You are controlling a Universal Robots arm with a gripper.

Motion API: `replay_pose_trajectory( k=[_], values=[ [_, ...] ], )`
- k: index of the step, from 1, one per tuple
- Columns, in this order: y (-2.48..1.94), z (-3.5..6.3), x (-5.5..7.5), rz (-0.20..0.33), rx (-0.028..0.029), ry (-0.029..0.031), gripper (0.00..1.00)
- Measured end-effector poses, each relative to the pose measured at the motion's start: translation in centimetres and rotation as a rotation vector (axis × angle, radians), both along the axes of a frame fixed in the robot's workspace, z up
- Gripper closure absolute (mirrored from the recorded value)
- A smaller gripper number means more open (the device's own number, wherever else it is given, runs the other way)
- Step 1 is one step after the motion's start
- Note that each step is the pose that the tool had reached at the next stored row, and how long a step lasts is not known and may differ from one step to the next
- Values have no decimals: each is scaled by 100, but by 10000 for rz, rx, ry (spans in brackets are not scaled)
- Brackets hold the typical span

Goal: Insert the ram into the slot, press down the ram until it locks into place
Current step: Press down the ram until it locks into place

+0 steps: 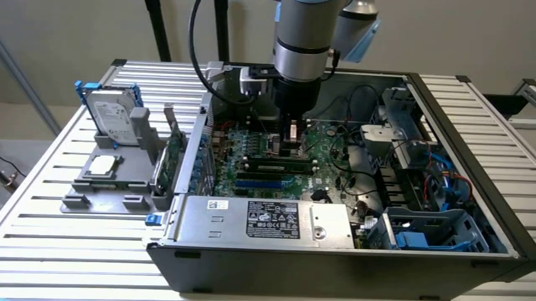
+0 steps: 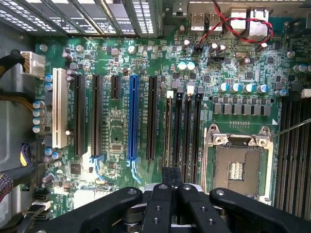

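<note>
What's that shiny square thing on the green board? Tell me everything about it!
That is the processor socket. It is a square frame of silvery metal, lying flat on the green motherboard. Its middle is dark with a small pale patch, and no chip seems to sit inside. A thin metal lever sticks out from one corner. Long black slots run alongside it.

Beige wall, slatted metal table
</note>
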State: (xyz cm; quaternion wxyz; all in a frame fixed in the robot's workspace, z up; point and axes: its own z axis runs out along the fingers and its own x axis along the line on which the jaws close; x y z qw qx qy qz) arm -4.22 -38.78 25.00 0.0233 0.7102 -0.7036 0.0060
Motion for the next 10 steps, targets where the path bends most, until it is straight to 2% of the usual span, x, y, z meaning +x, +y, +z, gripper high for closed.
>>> replay_pose_trajectory(
  k=[10],
  values=[
    [0, 0, 0, 0, 73, 0, 89]
  ],
)
